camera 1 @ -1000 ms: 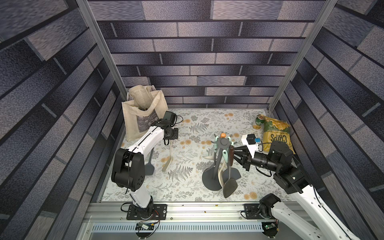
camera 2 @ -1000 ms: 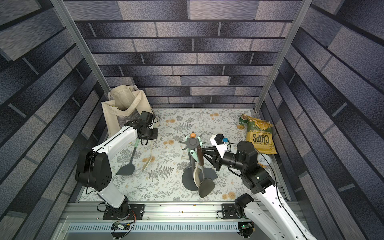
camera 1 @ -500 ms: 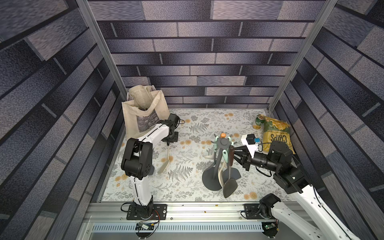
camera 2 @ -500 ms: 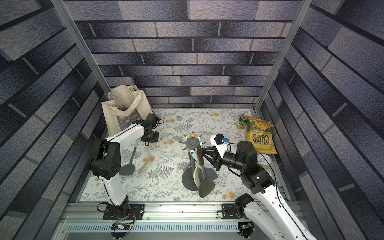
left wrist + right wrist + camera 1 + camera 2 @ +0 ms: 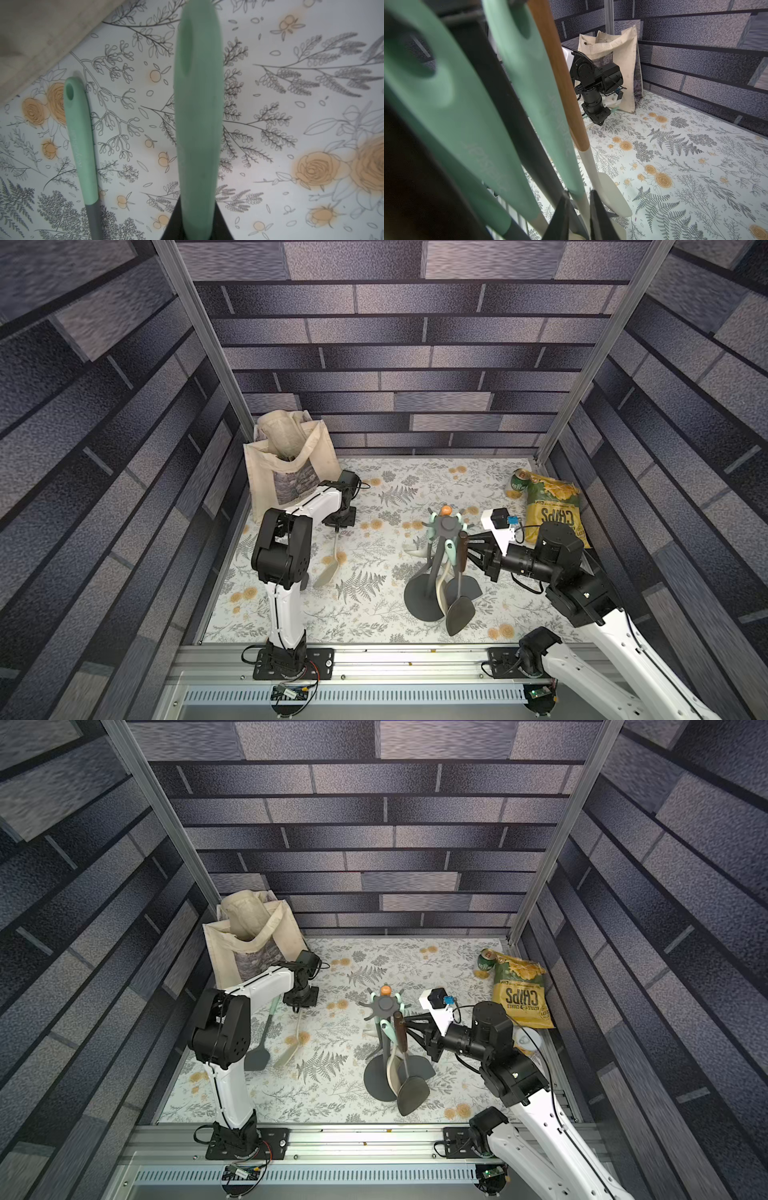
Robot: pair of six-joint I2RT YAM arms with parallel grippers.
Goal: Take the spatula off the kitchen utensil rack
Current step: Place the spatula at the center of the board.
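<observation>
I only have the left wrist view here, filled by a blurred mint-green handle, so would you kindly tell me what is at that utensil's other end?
Observer: The mint-handled utensil ends in a cream head, which appears to rest on the floral table.
Operator: Thank you. Where is the right arm meanwhile?
Observer: The right end effector is at the kitchen utensil rack, among its hanging utensils, beside a wooden handle.
</observation>
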